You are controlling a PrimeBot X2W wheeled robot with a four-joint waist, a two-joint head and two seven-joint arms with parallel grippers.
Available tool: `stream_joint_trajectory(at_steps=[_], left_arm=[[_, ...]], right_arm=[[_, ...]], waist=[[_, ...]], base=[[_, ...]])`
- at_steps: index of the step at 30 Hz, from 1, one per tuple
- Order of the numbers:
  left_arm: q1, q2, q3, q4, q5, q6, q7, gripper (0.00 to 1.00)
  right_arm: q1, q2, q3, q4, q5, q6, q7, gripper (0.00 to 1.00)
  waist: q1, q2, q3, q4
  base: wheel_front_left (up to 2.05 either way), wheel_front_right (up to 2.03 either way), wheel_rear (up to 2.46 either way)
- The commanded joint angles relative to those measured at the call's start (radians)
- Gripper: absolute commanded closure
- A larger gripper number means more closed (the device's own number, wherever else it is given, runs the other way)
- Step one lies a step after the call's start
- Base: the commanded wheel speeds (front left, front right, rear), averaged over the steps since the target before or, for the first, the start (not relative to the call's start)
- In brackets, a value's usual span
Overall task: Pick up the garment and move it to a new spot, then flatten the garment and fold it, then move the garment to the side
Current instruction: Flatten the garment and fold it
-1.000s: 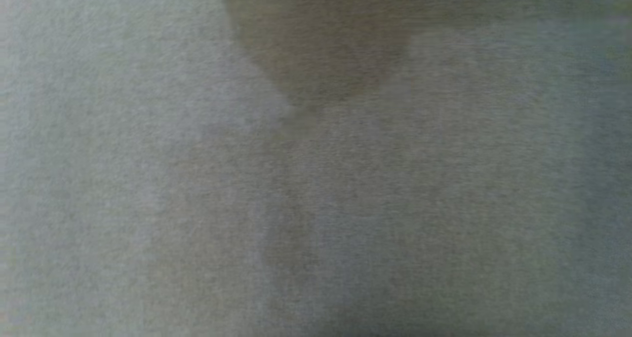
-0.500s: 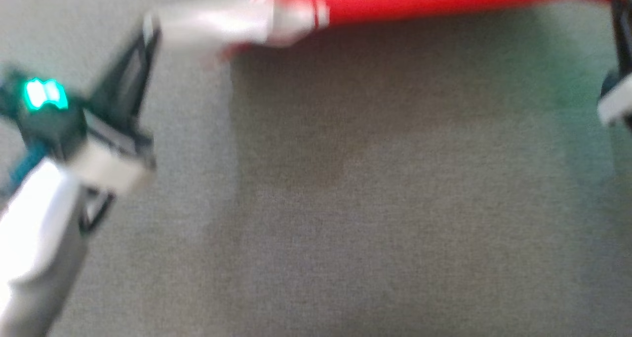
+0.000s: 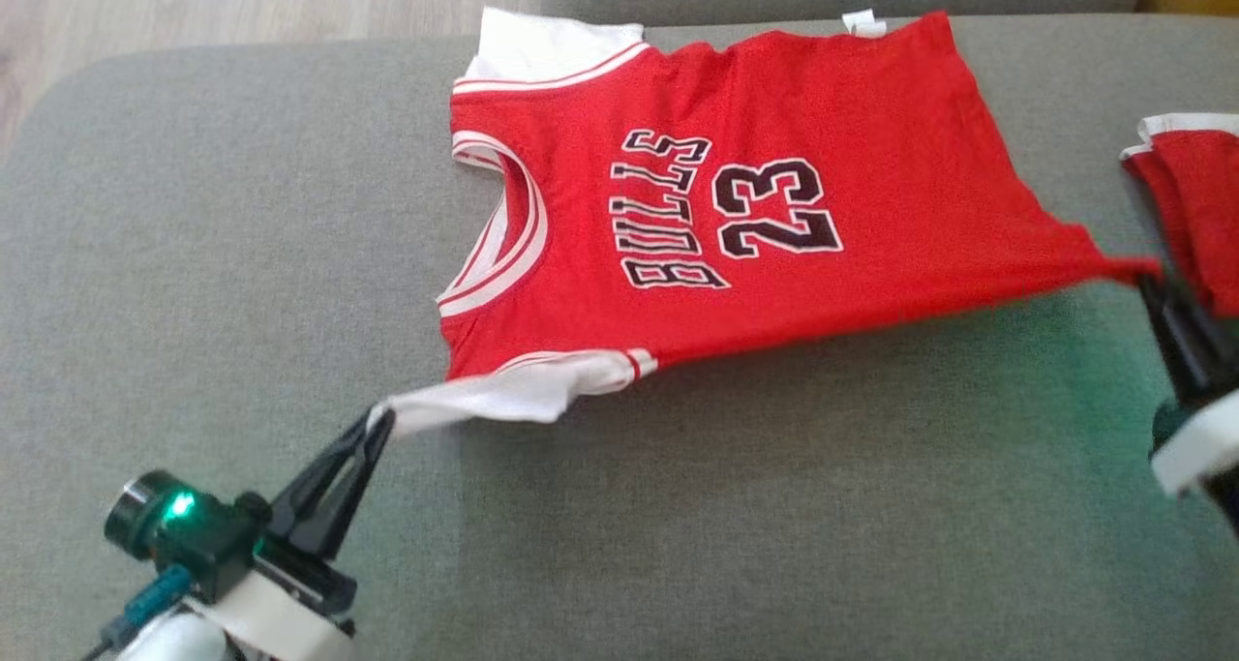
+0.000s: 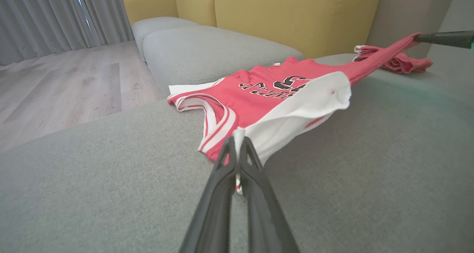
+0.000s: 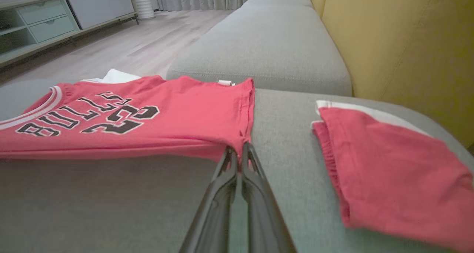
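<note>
Red jersey (image 3: pixel 736 206) lies centre frame on the grey cushion (image 3: pixel 678 506), near edge lifted taut. Left gripper (image 3: pixel 379 417), lower left, is clenched on the white shoulder corner. Right gripper (image 3: pixel 1150 282), right edge, is clenched on the hem corner. Judgement: hold even tension and lower both corners together, clear of the folded shorts (image 3: pixel 1195 196).

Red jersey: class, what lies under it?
Under the jersey, grey sofa cushion shows in shadow below its lifted near edge. Anything beneath its flat far part is covered, unseen.

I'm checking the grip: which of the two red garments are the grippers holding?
The jersey printed BULLS 23, pinched at its corners by the left gripper and right gripper; the plain folded red garment lies apart.
</note>
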Motion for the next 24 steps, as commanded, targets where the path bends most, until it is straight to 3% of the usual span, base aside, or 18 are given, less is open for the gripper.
stream_joint_trajectory(at_steps=[1,6,12,24], left_arm=[[-0.031,0.047,0.043,-0.034,-0.005,0.01,0.002,1.0],[-0.036,0.045,0.031,-0.061,0.001,0.019,0.018,1.0],[-0.131,0.018,0.021,-0.035,0.022,0.014,0.02,1.0],[-0.492,-0.049,-0.032,0.162,0.102,-0.005,0.0,1.0]], right_arm=[[0.04,-0.047,-0.026,-0.037,-0.003,0.007,0.01,1.0],[0.147,-0.045,-0.136,-0.143,-0.04,0.007,0.081,1.0],[0.151,0.005,-0.22,-0.181,-0.088,0.007,0.144,1.0],[-0.015,0.084,-0.295,-0.146,-0.194,0.007,0.195,1.0]], waist=[[0.0003,-0.0001,-0.004,0.002],[0.0003,-0.0001,0.017,0.01],[0.0003,-0.0001,0.062,0.025],[0.0003,-0.0001,0.196,0.052]], base=[[0.0,0.0,0.0],[0.0,0.0,0.0],[0.0,0.0,0.0],[0.0,0.0,0.0]])
